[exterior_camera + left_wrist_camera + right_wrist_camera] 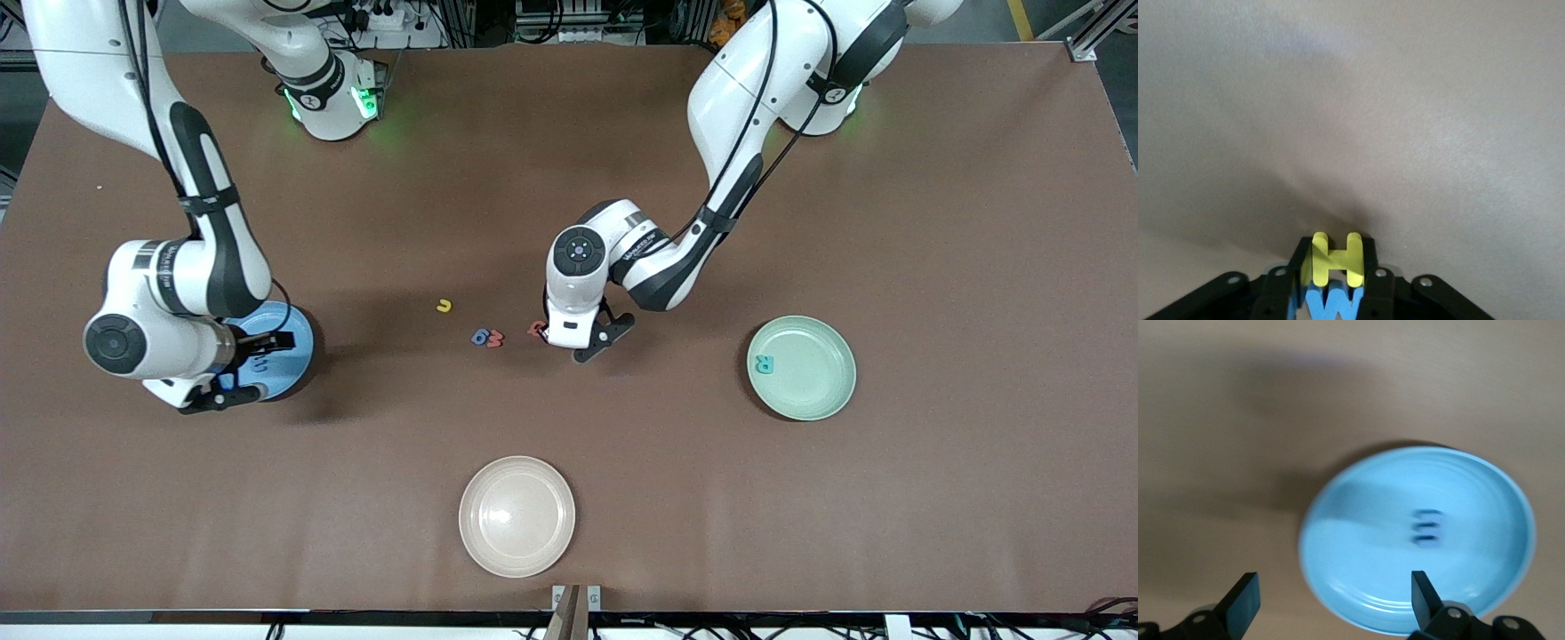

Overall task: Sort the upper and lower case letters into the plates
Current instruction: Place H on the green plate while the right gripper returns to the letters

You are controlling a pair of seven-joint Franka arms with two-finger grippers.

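Note:
My left gripper [1336,248] is shut on a yellow H [1336,260], and a blue W [1336,305] sits between the fingers right against it. In the front view this gripper [564,341] is low at mid-table, beside a red letter [536,329], and its hand hides the H and W. A blue letter [480,337], another red one [495,338] and a yellow one [444,306] lie toward the right arm's end. My right gripper [262,348] [1333,597] hangs open and empty over the sky blue plate [300,338] [1358,533], which holds a dark blue letter [1427,525]. The mint green plate [813,378] holds a teal R [763,363].
A cream-white plate [516,516] stands empty near the table's front edge, nearer to the front camera than the loose letters. Bare brown tabletop lies between the letters and the mint green plate.

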